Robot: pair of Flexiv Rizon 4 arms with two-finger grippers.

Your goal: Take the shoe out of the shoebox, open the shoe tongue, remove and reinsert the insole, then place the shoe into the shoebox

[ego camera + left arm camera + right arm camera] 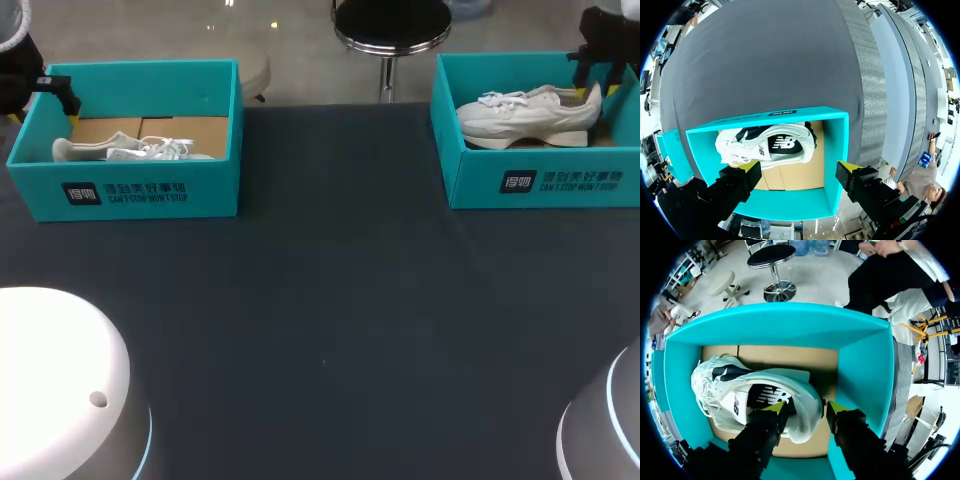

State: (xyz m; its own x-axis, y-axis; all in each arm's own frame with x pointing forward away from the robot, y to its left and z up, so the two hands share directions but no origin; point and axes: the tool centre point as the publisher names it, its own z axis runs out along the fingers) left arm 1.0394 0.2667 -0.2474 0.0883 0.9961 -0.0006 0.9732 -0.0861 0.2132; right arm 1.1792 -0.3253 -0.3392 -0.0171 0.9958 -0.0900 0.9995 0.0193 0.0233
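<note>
Presently, beyond the bare dark desk (330, 300), each teal box holds one white sneaker. The left gripper (799, 169) hovers over the left shoebox (140, 190), fingers spread wide, clear of the left sneaker (775, 145). The right gripper (806, 407) sits inside the right shoebox (540, 180), fingers apart astride the heel of the right sneaker (755, 390), apparently placed for lift-out and not yet clamped.

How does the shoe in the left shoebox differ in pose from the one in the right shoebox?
The left shoe lies low, half hidden behind the front wall of the left shoebox; the right shoe sits higher in the right shoebox, side and sole in sight. The left gripper hangs open above the left shoe, not touching; the right gripper is at the right shoe's heel. Both are white, laced, in teal boxes.
</note>
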